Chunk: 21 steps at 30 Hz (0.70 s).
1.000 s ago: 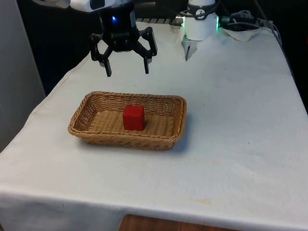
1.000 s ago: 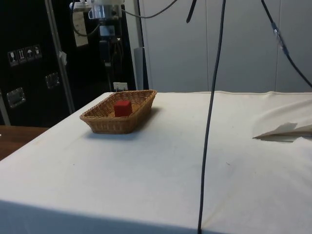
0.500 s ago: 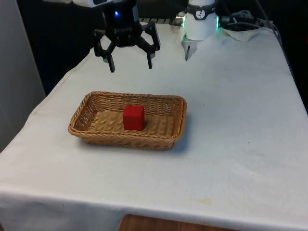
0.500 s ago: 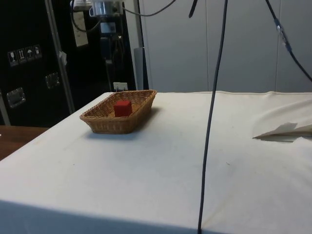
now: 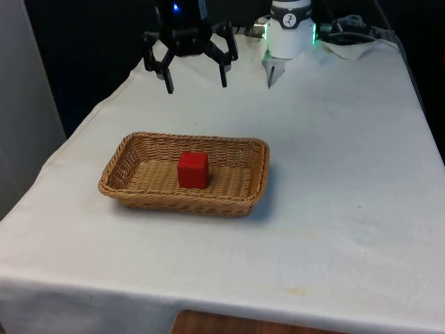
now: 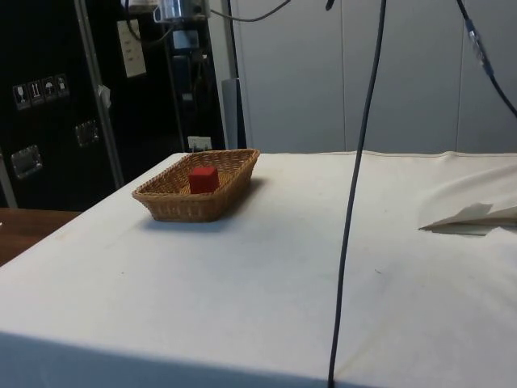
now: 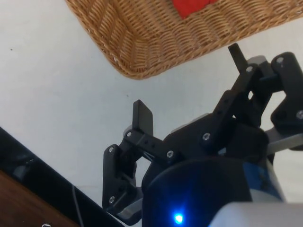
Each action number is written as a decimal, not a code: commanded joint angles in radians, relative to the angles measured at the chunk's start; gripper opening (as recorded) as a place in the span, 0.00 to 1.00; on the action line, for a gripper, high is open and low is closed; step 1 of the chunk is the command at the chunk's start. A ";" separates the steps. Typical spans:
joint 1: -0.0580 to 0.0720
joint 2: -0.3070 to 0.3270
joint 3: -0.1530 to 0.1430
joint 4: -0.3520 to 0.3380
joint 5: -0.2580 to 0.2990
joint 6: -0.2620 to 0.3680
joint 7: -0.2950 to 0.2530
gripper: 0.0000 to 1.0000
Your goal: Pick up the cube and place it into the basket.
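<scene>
A red cube (image 5: 192, 169) rests on the floor of a shallow wicker basket (image 5: 125, 154) near the table's middle-left in the front view. From the side, the cube (image 6: 203, 179) sits upright in the basket (image 6: 166, 202). My black gripper (image 5: 197, 78) hangs high above the table, well behind the basket, open and empty. On the wrist camera my gripper (image 7: 187, 82) has its fingers spread wide over the white cloth, with the basket's corner (image 7: 142, 47) and a bit of the cube (image 7: 191, 6) beyond them.
Crumpled white cloth (image 6: 472, 216) lies at the right edge of the side view. A dark cable (image 6: 353, 186) hangs down in front of the side camera. The table's left edge (image 5: 83, 129) runs close to the basket.
My gripper has risen and drawn back away from the basket, staying open. The cube and basket have not moved.
</scene>
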<state>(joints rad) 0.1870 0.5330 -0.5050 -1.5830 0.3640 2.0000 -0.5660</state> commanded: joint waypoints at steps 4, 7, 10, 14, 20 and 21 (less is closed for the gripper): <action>0.012 -0.028 -0.005 -0.032 -0.011 0.008 0.003 1.00; 0.017 -0.048 -0.004 -0.056 -0.017 0.009 0.004 1.00; 0.019 -0.058 -0.004 -0.067 -0.020 0.009 0.005 1.00; 0.025 -0.084 -0.004 -0.095 -0.025 0.009 0.006 1.00; 0.030 -0.111 -0.004 -0.126 -0.030 0.009 0.006 1.00; 0.032 -0.122 -0.004 -0.139 -0.032 0.009 0.006 1.00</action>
<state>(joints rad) 0.2120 0.4220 -0.5050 -1.7100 0.3420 2.0000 -0.5660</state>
